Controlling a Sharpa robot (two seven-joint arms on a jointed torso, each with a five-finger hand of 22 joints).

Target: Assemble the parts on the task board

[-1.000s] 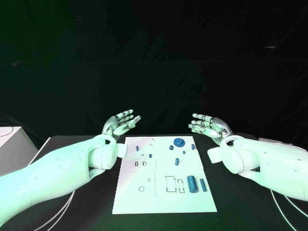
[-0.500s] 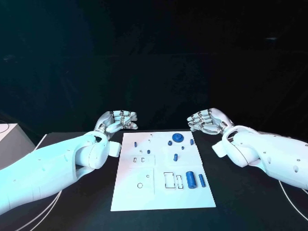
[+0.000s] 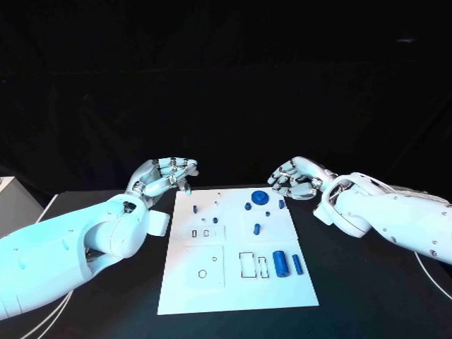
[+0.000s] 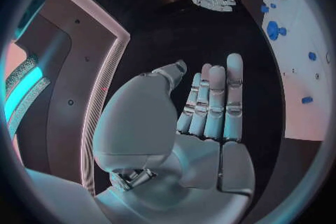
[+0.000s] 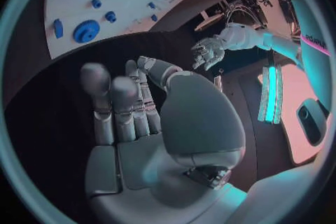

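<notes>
Near: task board flat on table, blue parts loose on it, untouched. Far: I see left hand and right hand, spread a second ago, now curled, empty. No grasp begun.

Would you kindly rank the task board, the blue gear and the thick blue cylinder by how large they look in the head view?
1. Task board, by far the largest.
2. Thick blue cylinder.
3. Blue gear, close to the cylinder in size; it lies farther from the camera, so this order is unsure.
</notes>
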